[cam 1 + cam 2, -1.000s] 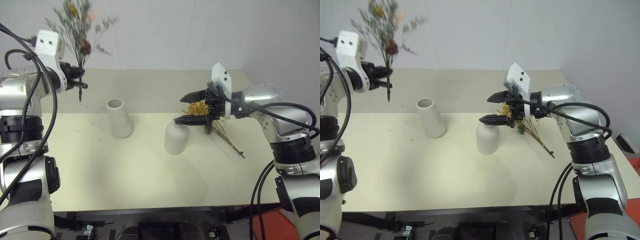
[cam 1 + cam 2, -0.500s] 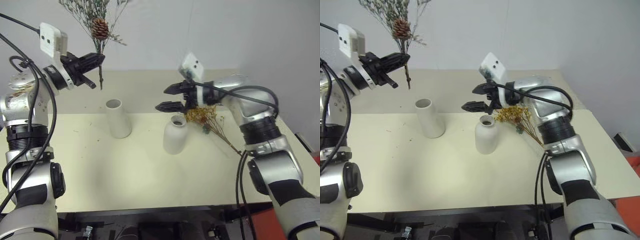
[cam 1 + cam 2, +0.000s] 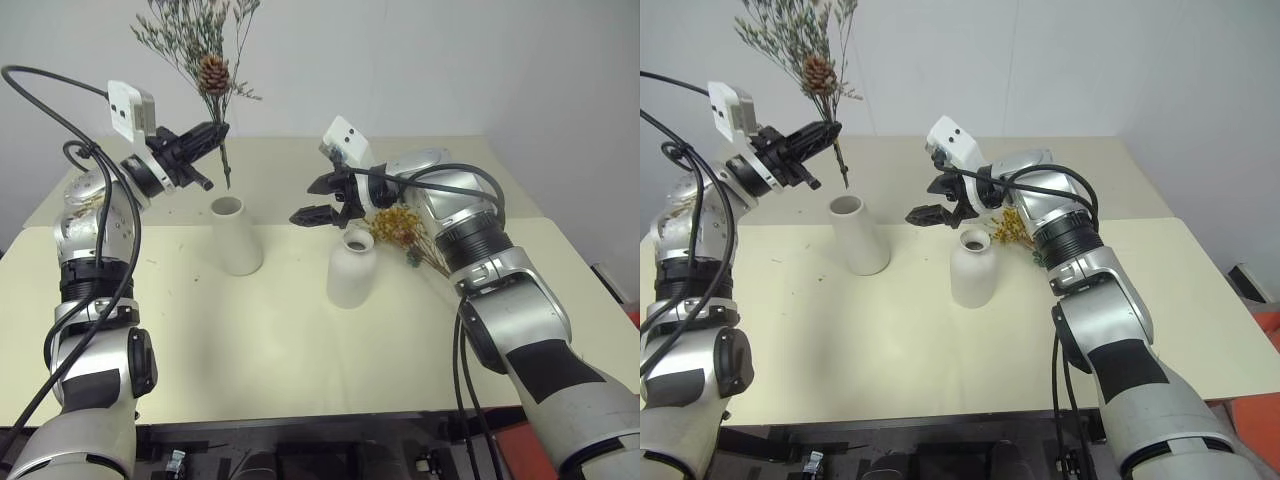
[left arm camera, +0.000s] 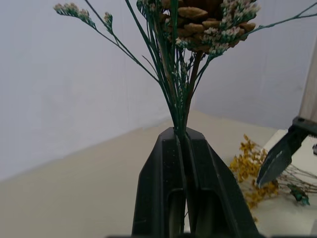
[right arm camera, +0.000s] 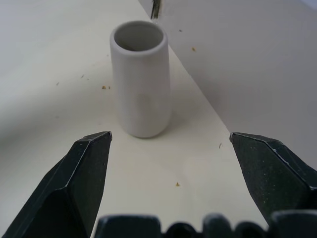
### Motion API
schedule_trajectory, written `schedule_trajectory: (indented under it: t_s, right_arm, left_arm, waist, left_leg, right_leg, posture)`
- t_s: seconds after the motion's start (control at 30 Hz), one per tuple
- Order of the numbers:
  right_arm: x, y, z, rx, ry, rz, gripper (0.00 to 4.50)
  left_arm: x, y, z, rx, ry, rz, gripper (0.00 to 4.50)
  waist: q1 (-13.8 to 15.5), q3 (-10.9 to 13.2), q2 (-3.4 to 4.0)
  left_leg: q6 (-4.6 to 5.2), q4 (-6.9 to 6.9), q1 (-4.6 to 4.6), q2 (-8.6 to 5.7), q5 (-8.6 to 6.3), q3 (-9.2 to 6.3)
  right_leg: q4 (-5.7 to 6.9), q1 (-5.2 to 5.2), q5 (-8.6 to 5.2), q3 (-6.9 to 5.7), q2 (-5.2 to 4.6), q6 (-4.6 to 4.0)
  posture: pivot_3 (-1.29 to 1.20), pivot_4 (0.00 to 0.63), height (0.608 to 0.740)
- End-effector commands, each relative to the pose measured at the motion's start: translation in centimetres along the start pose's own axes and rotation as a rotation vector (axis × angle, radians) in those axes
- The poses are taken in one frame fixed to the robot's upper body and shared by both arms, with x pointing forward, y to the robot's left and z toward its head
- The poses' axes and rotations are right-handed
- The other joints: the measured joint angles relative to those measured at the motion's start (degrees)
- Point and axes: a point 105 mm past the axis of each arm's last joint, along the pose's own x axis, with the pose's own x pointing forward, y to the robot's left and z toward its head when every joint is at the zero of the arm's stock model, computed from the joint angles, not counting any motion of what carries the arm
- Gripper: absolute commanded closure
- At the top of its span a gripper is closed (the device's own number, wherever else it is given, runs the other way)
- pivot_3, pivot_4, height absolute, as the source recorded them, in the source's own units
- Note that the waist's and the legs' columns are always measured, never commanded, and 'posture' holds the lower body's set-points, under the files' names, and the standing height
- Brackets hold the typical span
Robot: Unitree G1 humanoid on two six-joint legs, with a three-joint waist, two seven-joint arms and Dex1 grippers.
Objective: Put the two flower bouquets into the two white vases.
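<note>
I see my left end effector [image 3: 214,133] pressed tight on the stems of the grey-green bunch [image 3: 205,55], which it holds in the air, upright with a slight tilt. The brown cone [image 3: 212,74] sits among the wispy sprigs above the grip, and the cut stem ends poke out below it, just above and behind the mouth of the tall vase [image 3: 236,236]. In the left wrist view the two black fingers [image 4: 158,198] lie flat against each other with the green stems squeezed between them.

My right end effector [image 3: 320,200] is spread wide and holds nothing. It hangs over the bench [image 3: 250,340] between the two vases, above and a little left of the round vase's mouth, pointing toward the tall vase. In the right wrist view that tall vase stands upright between the two parted fingers [image 5: 79,168], wide mouth open and nothing in it.

The round vase [image 3: 351,270] with the short narrow neck stands upright near the middle of the bench, to the right of the tall one and apart from it. The yellow bunch [image 3: 400,226] lies flat on the bench just right of the round vase, behind my right arm, its brown stems trailing away to the right.
</note>
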Motion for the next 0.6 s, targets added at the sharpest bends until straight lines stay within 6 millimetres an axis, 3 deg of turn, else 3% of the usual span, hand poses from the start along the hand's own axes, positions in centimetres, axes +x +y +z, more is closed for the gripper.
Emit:
schedule_trajectory:
  t_s: [0.03, 0.37, 0.6]
  right_arm:
    - [-0.5, -0.1, 2.1, -0.051, -0.052, -0.008, 0.0]
    - [-0.8, -0.2, 1.8, -0.045, -0.043, -0.01, 0.0]
    - [-0.8, -0.1, 1.6, -0.041, -0.042, -0.009, 0.0]
  left_arm:
    - [-0.2, 0.0, 1.0, -0.007, -0.06, -0.008, 4.43]
    - [0.0, -0.5, -0.1, -0.027, -0.049, -0.018, 4.43]
    - [-1.5, -0.1, -0.5, -0.006, -0.014, -0.005, 4.43]
  waist:
    - [0.0, 0.0, 0.0]
    - [-0.1, 0.0, 0.0]
    - [-0.2, 0.0, 0.01]
  left_leg:
    - [0.0, 0.0, 0.0, 0.0, 0.0, 0.0]
    - [0.0, 0.0, 0.0, -0.01, 0.0, 0.0]
    - [0.0, 0.0, 0.02, 0.0, 0.0, 0.0]
  right_leg:
    - [0.01, -0.01, 0.0, 0.0, 0.0, 0.0]
    - [0.01, -0.01, 0.0, 0.0, 0.0, 0.0]
    - [0.03, -0.01, 0.0, 0.01, 0.0, 0.0]
  posture:
    - [0.0, 0.15, 0.74]
    - [0.0, 0.15, 0.74]
    - [0.0, 0.15, 0.74]
